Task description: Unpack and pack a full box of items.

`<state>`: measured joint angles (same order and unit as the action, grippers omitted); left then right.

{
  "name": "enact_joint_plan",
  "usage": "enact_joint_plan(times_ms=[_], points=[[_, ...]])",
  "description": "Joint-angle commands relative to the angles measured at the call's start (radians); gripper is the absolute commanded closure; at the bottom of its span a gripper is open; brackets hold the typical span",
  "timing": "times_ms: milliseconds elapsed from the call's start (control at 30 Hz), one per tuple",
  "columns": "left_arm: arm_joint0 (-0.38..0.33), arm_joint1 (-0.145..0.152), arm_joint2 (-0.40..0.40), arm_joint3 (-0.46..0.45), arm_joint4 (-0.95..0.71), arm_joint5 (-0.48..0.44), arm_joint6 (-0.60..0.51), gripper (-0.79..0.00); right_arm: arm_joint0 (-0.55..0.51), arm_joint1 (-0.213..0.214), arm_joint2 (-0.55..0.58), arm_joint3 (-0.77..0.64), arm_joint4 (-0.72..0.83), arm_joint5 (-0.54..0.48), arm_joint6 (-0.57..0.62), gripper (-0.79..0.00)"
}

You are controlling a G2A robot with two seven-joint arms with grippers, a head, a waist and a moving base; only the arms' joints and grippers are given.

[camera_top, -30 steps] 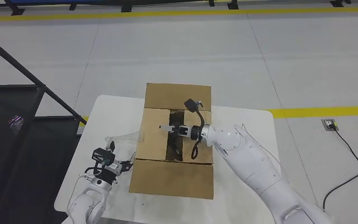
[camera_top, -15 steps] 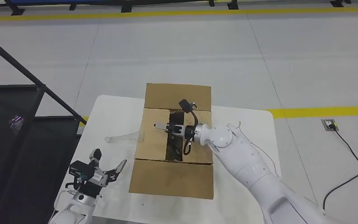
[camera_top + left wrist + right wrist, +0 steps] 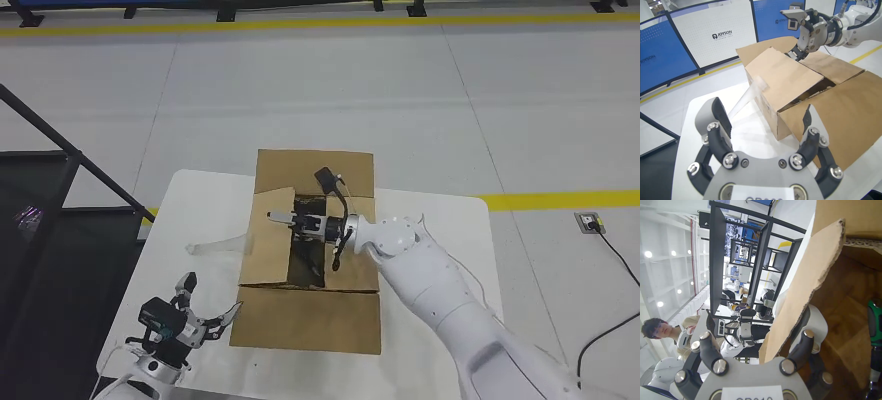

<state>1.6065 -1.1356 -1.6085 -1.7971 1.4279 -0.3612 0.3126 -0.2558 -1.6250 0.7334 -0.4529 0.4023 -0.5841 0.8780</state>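
One brown cardboard box (image 3: 305,320), top partly open

White table (image 3: 205,200) carrying a cardboard box (image 3: 310,320) and a plastic strip (image 3: 215,245).
The box stands about mid-table, its top flaps partly open. At its 9 o'clock side the pale strip slants from the tabletop up against the box wall.

Raised flap (image 3: 268,238) blocking, narrow box (image 3: 306,320) opening

The right arm (image 3: 430,272) is white and rounded, with a black cable (image 3: 873,14). The left gripper (image 3: 762,106) and right gripper (image 3: 757,321) have black fingers (image 3: 721,115), grey plates (image 3: 762,176) and silver screws (image 3: 728,161).
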Motion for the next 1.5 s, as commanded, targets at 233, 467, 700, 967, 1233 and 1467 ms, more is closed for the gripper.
enact_joint_plan(times_ms=[233,467,700,967,1233,1467], points=[[-0.05,-0.002,0.04,-0.005,0.032,0.011,-0.074,-0.785,0.008,-0.02,0.006,0.003,-0.017,-0.078,-0.034,-0.785],[-0.122,-0.008,0.079,0.012,0.023,0.039,-0.138,-0.785,0.0,-0.046,-0.009,-0.038,-0.043,-0.113,-0.057,-0.785],[-0.155,-0.013,0.078,0.022,-0.02,0.085,-0.157,-0.785,0.0,-0.064,-0.014,-0.05,-0.039,-0.182,-0.005,-0.785],[-0.139,-0.01,0.005,0.025,-0.074,0.108,-0.146,-0.785,0.013,-0.047,0.027,-0.015,-0.037,-0.286,0.053,-0.785],[-0.117,-0.005,-0.064,0.042,-0.104,0.093,-0.14,-0.785,-0.009,0.053,0.16,0.05,-0.11,-0.428,-0.096,-0.785],[-0.124,-0.005,-0.07,0.089,-0.116,0.086,-0.15,-0.785,-0.163,0.183,0.322,-0.1,-0.227,-0.428,-0.244,-0.785]])
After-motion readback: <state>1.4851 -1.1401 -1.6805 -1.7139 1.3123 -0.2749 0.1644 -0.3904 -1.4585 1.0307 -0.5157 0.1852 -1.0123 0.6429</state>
